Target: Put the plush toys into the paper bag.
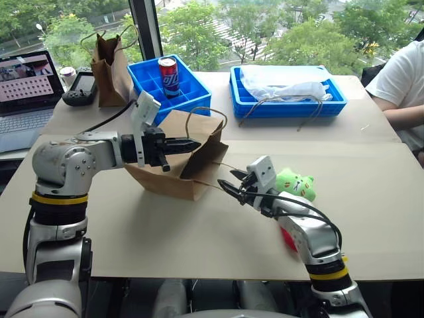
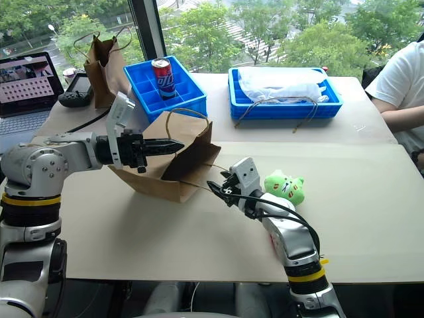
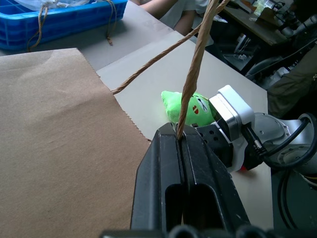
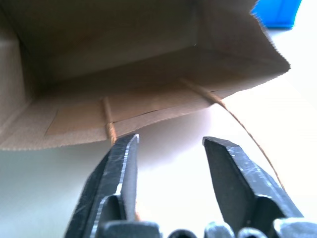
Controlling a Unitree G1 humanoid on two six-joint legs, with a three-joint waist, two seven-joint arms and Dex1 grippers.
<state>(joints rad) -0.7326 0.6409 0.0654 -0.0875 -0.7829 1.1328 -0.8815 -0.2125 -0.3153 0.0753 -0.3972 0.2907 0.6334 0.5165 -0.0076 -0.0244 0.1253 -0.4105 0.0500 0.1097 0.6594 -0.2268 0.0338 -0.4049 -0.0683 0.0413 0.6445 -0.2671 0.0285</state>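
Holding the paper bag [image 1: 173, 159] by its upper twine handle [image 3: 194, 74], the left end effector [image 1: 189, 144] is pinched fully shut on the cord, and that tips the mouth open toward the other arm. The right end effector [image 1: 232, 185] hovers just in front of that mouth with its fingers [image 4: 120, 171] spread apart and nothing between them; the bag's lower twine loop lies on the table [image 1: 199, 245] right by its tips.

The green plush toy [image 1: 295, 183] sits just behind the right end effector, beside its wrist, and the red chili toy [image 1: 287, 239] peeks out from under that forearm, farther back again. Neither is in the bag yet.

Here's my worry: that loose lower handle could snag a finger as the arm swings back for a toy, and drag the bag along. The forearm could also sweep the green toy away across the table. And the bag hangs from a single thin cord; if it slips through the pinch, the mouth flops shut.
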